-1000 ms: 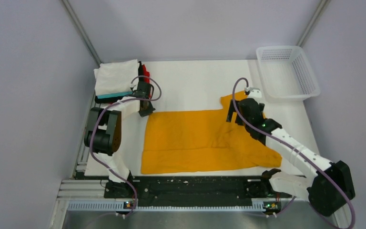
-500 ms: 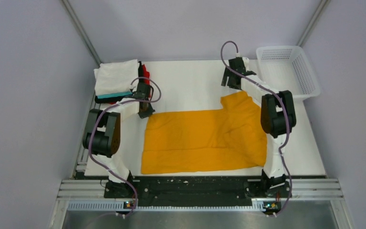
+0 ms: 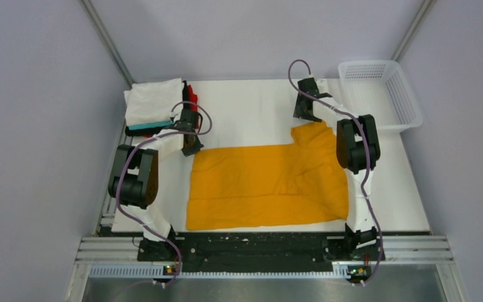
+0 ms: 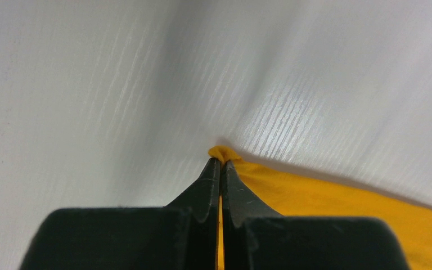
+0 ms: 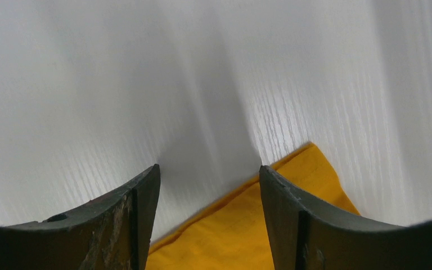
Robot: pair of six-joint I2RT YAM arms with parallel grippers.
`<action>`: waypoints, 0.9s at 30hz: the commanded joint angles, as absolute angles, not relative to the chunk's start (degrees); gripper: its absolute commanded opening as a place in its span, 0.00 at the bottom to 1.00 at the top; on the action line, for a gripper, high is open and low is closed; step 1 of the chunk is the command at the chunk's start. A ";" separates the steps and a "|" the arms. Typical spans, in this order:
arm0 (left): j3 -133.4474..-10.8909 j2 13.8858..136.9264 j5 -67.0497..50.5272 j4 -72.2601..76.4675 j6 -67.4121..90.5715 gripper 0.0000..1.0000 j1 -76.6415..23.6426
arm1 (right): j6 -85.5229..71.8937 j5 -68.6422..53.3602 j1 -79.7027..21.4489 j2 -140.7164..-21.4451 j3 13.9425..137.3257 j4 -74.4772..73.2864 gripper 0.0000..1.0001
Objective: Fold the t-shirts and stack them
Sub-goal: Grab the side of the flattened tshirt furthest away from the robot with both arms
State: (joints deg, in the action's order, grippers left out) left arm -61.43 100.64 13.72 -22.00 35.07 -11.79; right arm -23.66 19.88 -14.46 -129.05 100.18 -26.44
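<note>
Left tool [image 4: 220,162] pinches the orange shirt [image 3: 264,185] by a corner; right tool [image 5: 208,169], released, hovers over its sleeve [image 5: 309,180] near the desk [image 3: 251,113] far edge.

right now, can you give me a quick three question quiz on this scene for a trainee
1. True or false: the left jaws are shut on a corner of the orange shirt.
2. Pick one. The right jaws are: A, shut on the orange shirt; B, open, with the shirt's edge showing between them; C, shut with nothing in them.
3. Fill in: the stack of folded shirts lies at the far ___ corner of the table.

Key: 1 true; 2 B; 3 left.
</note>
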 commanded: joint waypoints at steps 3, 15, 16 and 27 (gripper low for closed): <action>-61.58 98.00 16.27 -23.12 36.02 0.00 -11.95 | -26.51 21.48 -13.69 -125.78 91.37 -28.04 0.63; -61.63 97.94 16.55 -23.55 36.84 0.00 -11.95 | -30.70 14.33 -12.98 -120.76 80.69 -17.67 0.21; -61.69 97.99 16.55 -23.63 36.90 0.00 -11.95 | -31.29 13.15 -12.94 -119.97 79.22 -15.81 0.03; -65.58 99.87 19.72 -25.23 36.86 0.00 -11.82 | -24.53 15.36 -13.01 -115.89 80.14 -7.99 0.00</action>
